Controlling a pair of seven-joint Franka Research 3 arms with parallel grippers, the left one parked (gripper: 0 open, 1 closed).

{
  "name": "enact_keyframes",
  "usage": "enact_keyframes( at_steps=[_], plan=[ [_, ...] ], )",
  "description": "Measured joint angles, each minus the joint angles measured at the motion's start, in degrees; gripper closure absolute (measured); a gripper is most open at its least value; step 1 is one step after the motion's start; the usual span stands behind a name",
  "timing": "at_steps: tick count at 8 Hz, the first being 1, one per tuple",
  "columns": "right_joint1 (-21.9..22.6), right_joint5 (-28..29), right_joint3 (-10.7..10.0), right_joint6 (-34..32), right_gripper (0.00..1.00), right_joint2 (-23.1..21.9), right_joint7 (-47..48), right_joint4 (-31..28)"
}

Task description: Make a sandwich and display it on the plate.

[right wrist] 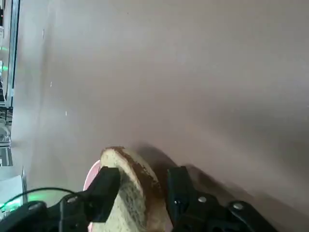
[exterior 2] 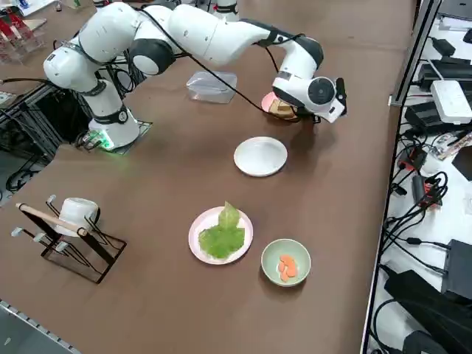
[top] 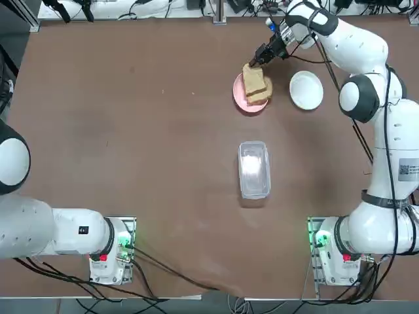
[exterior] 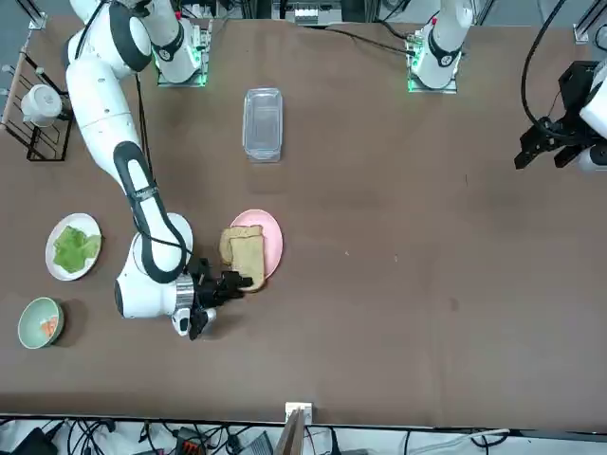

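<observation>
Currently, stage: first bread pick, judged.
Right gripper point(right wrist: 140, 193): jaws straddling the top tan-brown toasted bread slice point(top: 255, 80); firm hold not confirmed.
Bread location: two slices stacked on the pink round plate point(top: 239, 95), far table point(top: 131, 131) side.
Destination: small plain white round plate point(top: 306, 89), bare, just beside.
Clearance: open table all around.

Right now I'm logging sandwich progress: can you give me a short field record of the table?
bread: two slices on the pink plate, no filling between them
right tool: fingers astride the edge of one slice
white plate: bare, beside the pink plate
lettuce: on a second white plate, apart from the bread
orange bits: in a green bowl
clear container: mid-table
</observation>
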Motion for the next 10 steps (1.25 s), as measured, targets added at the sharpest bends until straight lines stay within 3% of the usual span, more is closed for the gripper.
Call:
enact_keyframes(
  at_steps=[3, 4, 7, 10],
  plan=[
    [-0.01, 0.0, 0.0, 0.0, 0.48, 0.03, -0.47, -0.13],
    [-0.02, 0.01, 0.01, 0.0, 0.68, 0.03, -0.5, -0.13],
    [-0.07, 0.1, 0.12, -0.08, 0.9, -0.08, -0.69, -0.12],
    [0.03, 0.4, 0.67, -0.44, 0.9, -2.24, 1.34, 0.35]
  ],
)
